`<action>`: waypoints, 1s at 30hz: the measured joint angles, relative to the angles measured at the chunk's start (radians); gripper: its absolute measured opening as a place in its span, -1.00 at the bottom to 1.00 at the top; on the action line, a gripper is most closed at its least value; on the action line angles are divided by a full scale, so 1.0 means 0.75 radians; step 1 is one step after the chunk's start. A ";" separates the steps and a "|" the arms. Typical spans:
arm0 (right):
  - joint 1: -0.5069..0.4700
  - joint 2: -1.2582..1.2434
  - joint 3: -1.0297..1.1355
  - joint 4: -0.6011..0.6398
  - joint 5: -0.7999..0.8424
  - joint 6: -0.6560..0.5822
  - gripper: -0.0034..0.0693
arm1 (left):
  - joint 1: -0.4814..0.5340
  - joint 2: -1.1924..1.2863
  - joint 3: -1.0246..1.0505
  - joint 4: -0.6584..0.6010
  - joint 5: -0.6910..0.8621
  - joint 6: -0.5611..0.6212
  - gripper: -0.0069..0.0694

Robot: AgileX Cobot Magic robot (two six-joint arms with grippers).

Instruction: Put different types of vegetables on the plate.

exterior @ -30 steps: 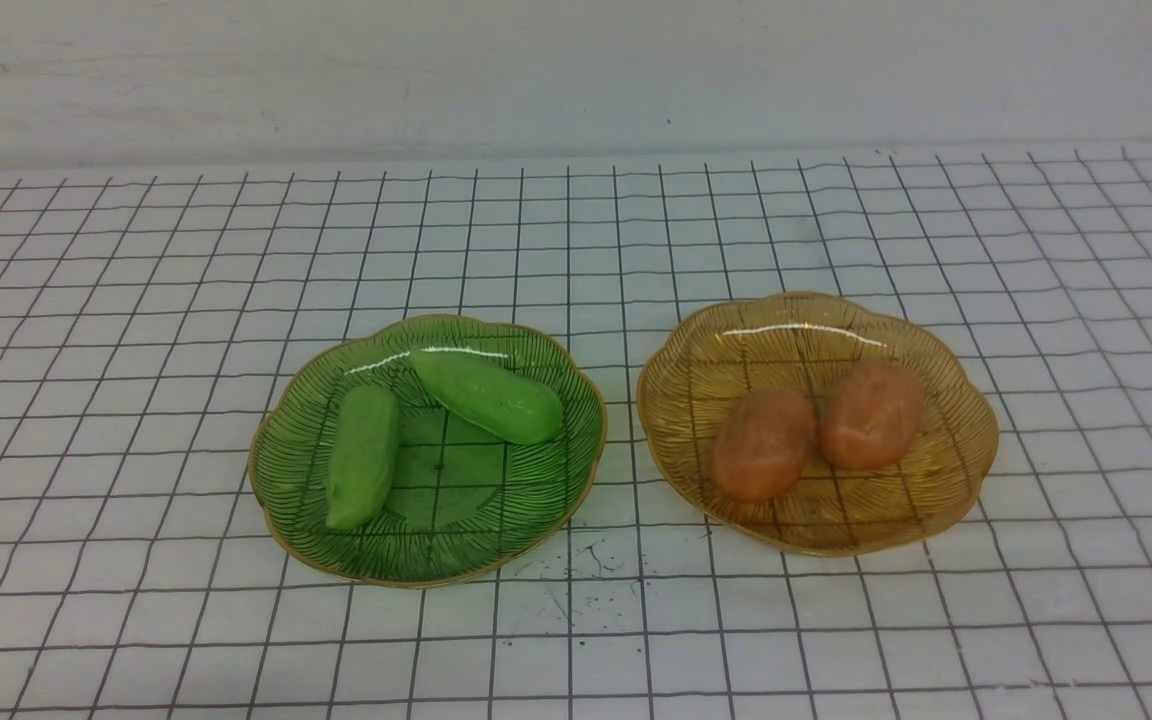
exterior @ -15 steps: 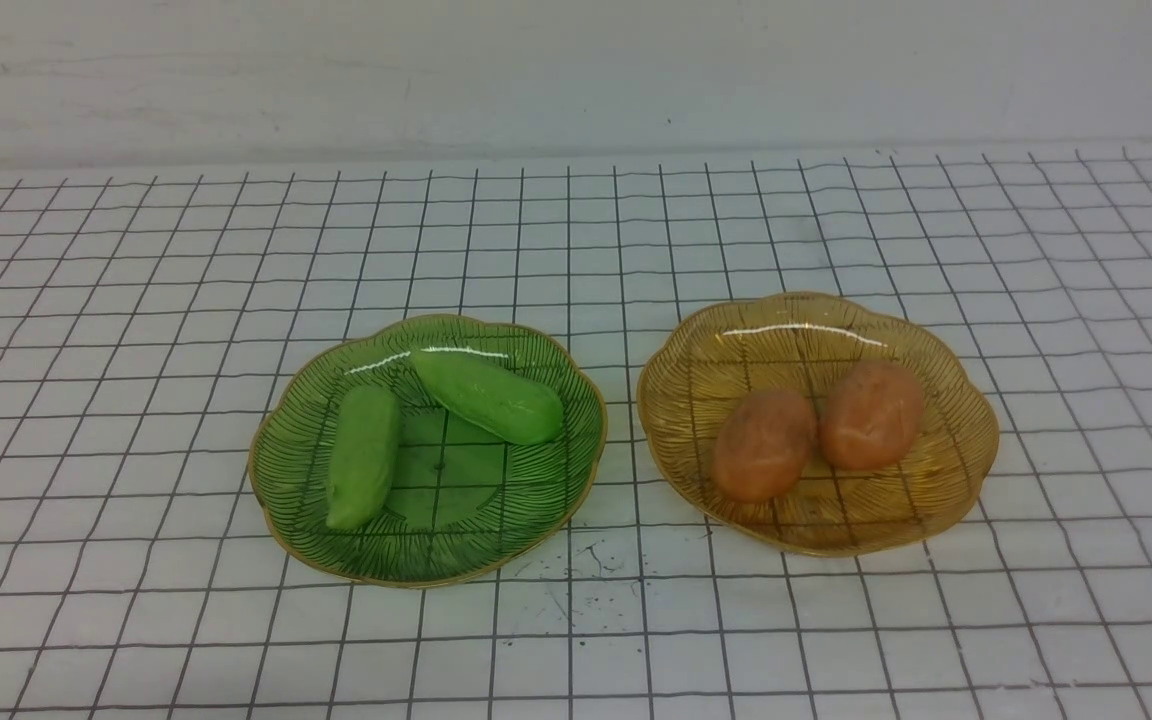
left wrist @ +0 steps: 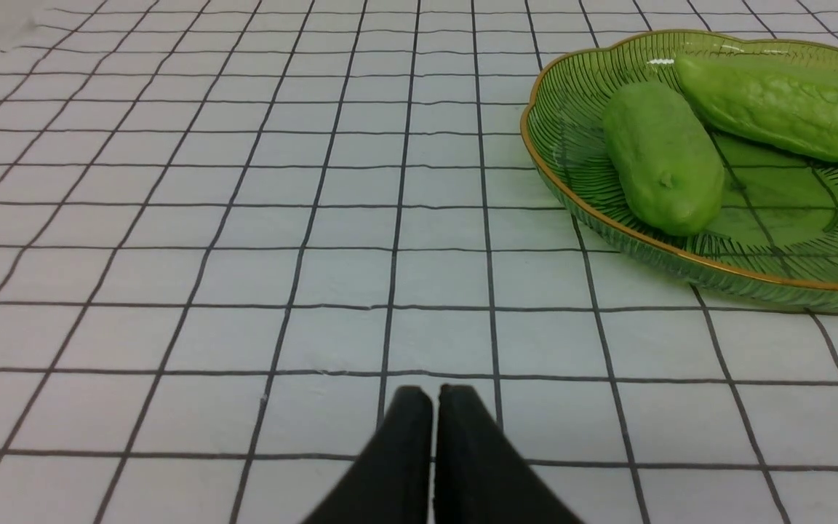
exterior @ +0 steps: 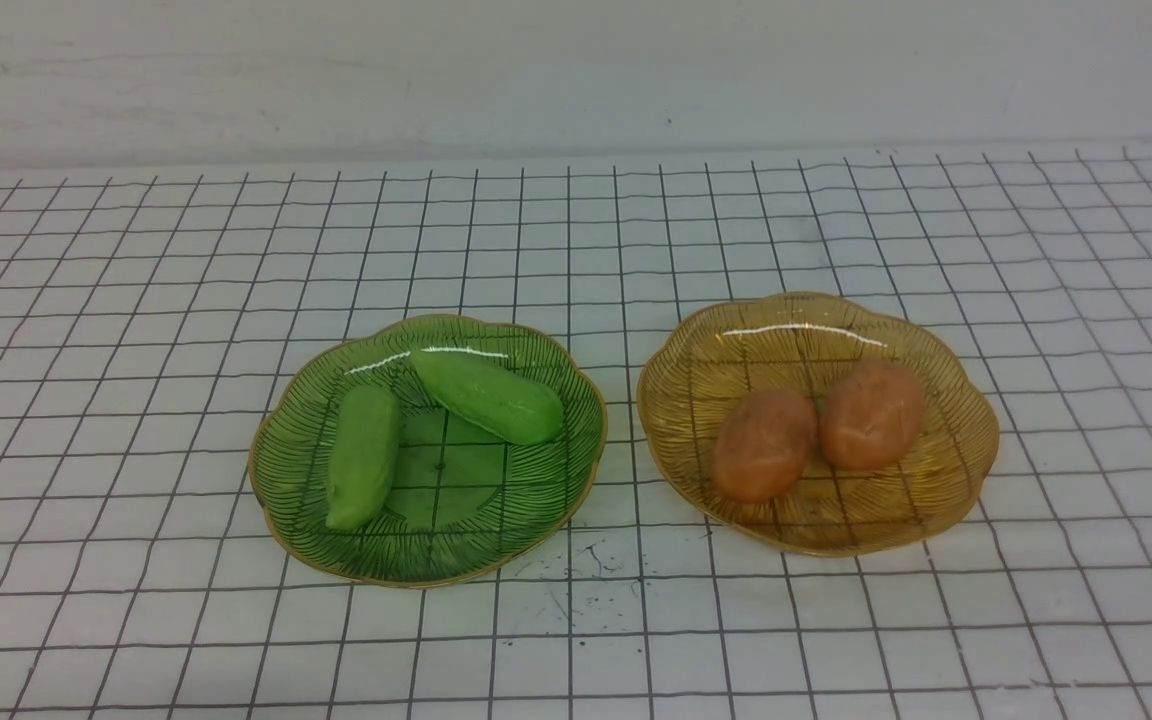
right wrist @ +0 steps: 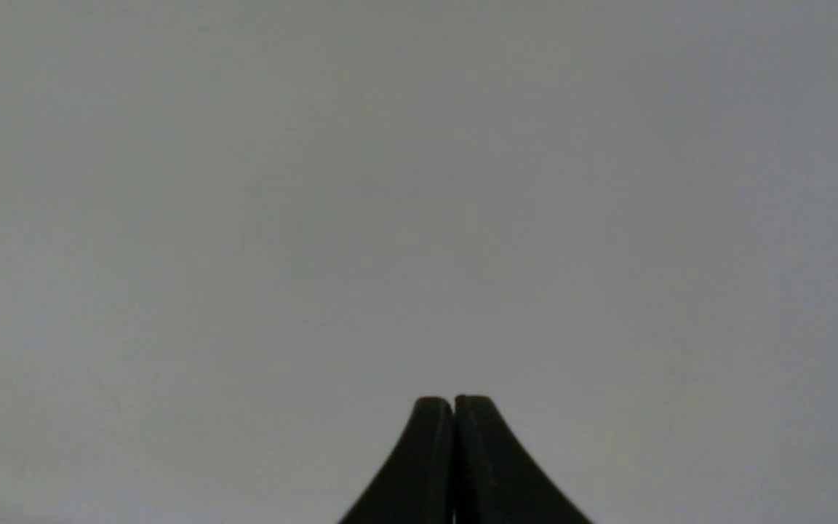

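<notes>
Two light-green cucumber-like vegetables (exterior: 364, 456) (exterior: 488, 396) lie on a green glass plate (exterior: 496, 515) left of centre. Two orange-brown potato-like vegetables (exterior: 763, 444) (exterior: 872, 414) lie side by side on an amber glass plate (exterior: 956, 480) to its right. Neither arm shows in the front view. In the left wrist view my left gripper (left wrist: 433, 397) is shut and empty over the grid cloth, well short of the green plate (left wrist: 572, 211) and its cucumbers (left wrist: 663, 156) (left wrist: 779, 109). My right gripper (right wrist: 454, 402) is shut and empty before a plain grey surface.
A white cloth with a black grid (exterior: 576, 250) covers the table up to a pale wall (exterior: 576, 70) at the back. Dark specks (exterior: 586, 570) mark the cloth in front of the gap between the two plates.
</notes>
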 joint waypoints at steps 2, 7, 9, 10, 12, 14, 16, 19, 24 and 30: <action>0.000 0.000 0.094 -0.056 0.019 0.011 -0.94 | 0.000 0.000 0.000 0.000 0.000 0.000 -0.84; 0.000 0.000 0.339 -0.187 0.042 0.178 -0.94 | 0.000 0.000 0.000 0.000 0.000 0.000 -0.84; 0.000 0.001 0.424 -0.224 0.043 0.253 -0.94 | 0.000 0.000 0.000 0.000 0.000 0.000 -0.84; 0.000 0.001 0.469 -0.240 0.043 0.288 -0.94 | 0.000 0.000 0.000 0.000 0.000 0.000 -0.84; 0.000 0.003 0.569 -0.254 0.050 0.352 -0.94 | 0.000 0.000 0.000 0.000 -0.001 0.001 -0.84; 0.000 0.003 0.600 -0.254 0.073 0.380 -0.94 | 0.000 0.000 0.000 0.000 -0.001 0.001 -0.84; 0.000 0.003 0.600 -0.253 0.078 0.399 -0.94 | 0.000 0.000 0.000 0.000 -0.001 0.001 -0.84; 0.000 0.003 0.600 -0.250 0.082 0.409 -0.94 | 0.000 0.000 0.000 0.000 -0.001 0.001 -0.84; 0.000 0.003 0.600 -0.249 0.082 0.409 -0.94 | 0.000 0.000 0.000 0.000 -0.001 0.003 -0.84; 0.000 0.003 0.600 -0.249 0.082 0.409 -0.94 | 0.000 0.000 0.000 0.000 -0.001 0.003 -0.84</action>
